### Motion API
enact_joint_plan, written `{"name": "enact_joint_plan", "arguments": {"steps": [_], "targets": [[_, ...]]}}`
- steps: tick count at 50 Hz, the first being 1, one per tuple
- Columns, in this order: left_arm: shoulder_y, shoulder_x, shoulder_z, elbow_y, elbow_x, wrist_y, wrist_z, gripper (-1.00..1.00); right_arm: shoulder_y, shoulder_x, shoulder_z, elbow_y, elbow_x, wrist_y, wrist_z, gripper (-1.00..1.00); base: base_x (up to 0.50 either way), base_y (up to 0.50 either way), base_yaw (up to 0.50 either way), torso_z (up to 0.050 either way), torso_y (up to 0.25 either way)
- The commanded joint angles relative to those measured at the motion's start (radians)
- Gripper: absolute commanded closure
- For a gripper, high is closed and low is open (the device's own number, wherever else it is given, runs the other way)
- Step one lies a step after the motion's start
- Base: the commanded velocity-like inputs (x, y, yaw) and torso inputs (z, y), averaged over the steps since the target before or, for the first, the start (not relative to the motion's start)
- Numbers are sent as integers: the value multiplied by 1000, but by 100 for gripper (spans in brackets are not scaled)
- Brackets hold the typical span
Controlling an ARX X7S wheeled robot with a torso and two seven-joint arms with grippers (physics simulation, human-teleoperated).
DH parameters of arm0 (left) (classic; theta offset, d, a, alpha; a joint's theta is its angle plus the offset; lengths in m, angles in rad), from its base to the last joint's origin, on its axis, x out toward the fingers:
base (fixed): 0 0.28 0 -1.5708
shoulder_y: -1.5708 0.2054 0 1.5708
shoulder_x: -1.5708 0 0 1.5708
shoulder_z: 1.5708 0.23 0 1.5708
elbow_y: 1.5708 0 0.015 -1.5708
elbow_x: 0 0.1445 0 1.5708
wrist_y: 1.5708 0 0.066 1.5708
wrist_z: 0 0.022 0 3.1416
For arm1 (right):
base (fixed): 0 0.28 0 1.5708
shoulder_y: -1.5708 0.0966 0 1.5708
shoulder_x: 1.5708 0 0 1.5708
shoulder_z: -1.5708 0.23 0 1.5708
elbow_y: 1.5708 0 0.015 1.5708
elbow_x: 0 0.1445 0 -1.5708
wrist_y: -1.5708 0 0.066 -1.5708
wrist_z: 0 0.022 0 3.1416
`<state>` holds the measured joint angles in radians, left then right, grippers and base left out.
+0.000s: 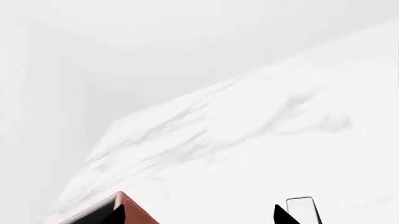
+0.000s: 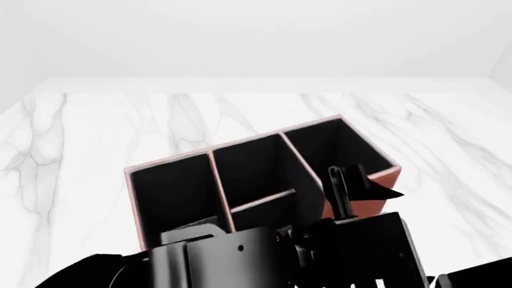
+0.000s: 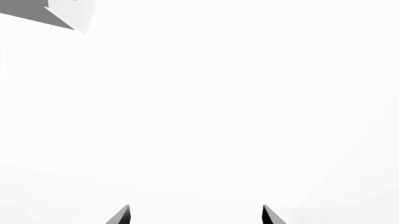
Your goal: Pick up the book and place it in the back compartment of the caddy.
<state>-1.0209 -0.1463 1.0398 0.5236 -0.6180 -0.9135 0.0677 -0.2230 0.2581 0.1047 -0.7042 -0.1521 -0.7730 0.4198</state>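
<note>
No writing or label can be read anywhere. In the head view the left arm (image 2: 240, 258) fills the lower foreground. Its end effector (image 2: 356, 186) stands raised against the caddy's (image 2: 256, 174) right front wall; whether it is clenched cannot be told. The caddy sits askew on the marble worktop (image 2: 80, 138), its long axis rising rightward. The right end effector (image 3: 195, 215) is released, tips apart. The book is not visible.

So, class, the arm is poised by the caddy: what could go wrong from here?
The book shows in no view, and the black arm hides the near table, so any grasp may start blind. The claw hangs close to the caddy at its right end; a careless swing could knock or shift it.
</note>
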Motion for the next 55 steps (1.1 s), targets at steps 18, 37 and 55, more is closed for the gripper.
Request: {"name": "enact_joint_plan", "arguments": {"steps": [18, 37, 55], "targets": [[92, 114, -236, -220, -289, 15, 0, -100, -3, -5, 10, 7, -21, -5, -3, -100, 0, 0, 0, 0, 0], [120, 103, -155, -273, -312, 49, 9, -100, -3, 2, 2, 9, -27, -4, 7, -100, 0, 0, 0, 0, 0], [123, 83, -83, -289, -287, 106, 61, -100, -5, 9, -11, 11, -31, -4, 14, -100, 0, 0, 0, 0, 0]]}}
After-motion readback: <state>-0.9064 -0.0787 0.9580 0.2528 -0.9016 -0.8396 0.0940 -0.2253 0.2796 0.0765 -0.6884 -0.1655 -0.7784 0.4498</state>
